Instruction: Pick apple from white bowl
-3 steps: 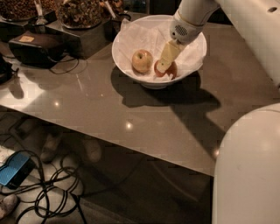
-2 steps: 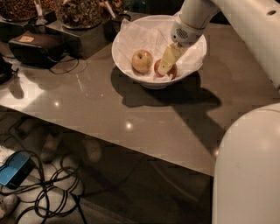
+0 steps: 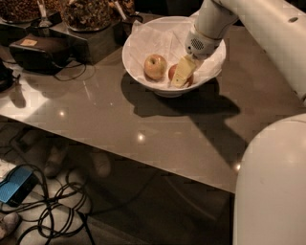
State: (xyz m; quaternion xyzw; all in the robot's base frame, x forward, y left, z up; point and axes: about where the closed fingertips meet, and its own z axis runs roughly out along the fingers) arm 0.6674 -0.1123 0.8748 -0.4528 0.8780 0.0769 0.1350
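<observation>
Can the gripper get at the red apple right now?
Probably yes: the gripper is down inside the bowl, right over the red apple, and the yellow apple lies off to one side.

It looked like an office snack corner: jars of nuts (image 3: 88,12) lined the bench (image 3: 119,119), cables (image 3: 57,206) tangled on the floor; the tool (image 3: 180,79) hung inside the white bowl (image 3: 130,60).

A yellow-green apple with a faint blush (image 3: 155,67) lies just left of the hand (image 3: 183,76), low inside the white bowl (image 3: 131,56). The glossy grey-brown counter (image 3: 143,124) also carries a black box with a cable (image 3: 40,51) and containers of brown snacks (image 3: 91,12). On the floor, tangled black cables (image 3: 62,210) lie beside a flat blue object (image 3: 15,184).
</observation>
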